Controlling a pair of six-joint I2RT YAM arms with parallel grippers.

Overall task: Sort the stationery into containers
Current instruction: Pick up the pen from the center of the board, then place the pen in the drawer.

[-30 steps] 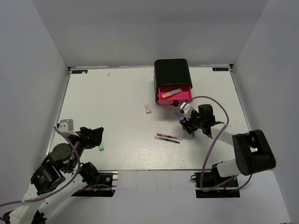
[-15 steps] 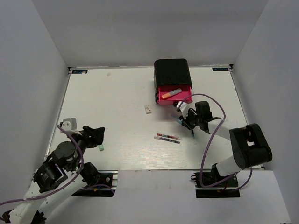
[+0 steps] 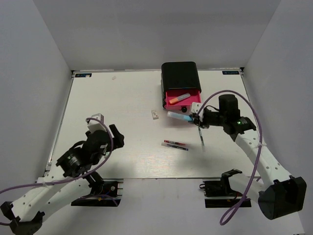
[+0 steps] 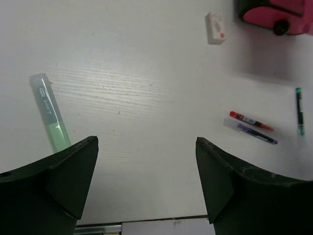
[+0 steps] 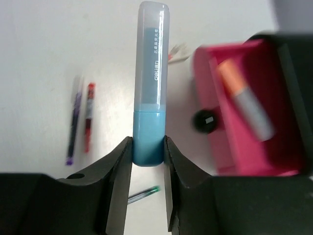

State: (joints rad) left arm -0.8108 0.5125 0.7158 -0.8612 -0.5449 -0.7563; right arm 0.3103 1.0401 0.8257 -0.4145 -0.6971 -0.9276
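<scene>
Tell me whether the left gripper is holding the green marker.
No, the green marker lies flat on the table beside the left gripper, whose jaws stand open and empty.

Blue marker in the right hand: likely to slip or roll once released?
Probably stiff and light: it looks like a short plastic barrel. The right hand pinches the blue marker at one smooth end, so it might pivot or slip. Round body, so likely to roll on the table.

light: bright, even, from overhead | shadows: soft, under the arms and by the cabinet [image 3: 180,74] | glare: mild sheen on table [image 4: 146,98], white streak down blue marker [image 5: 150,58] | blur: right wrist view smears pink drawer [image 5: 244,147] and pens [image 5: 89,117]; top view sharp | left gripper's fingers [image 4: 54,181] near black, underexposed
</scene>
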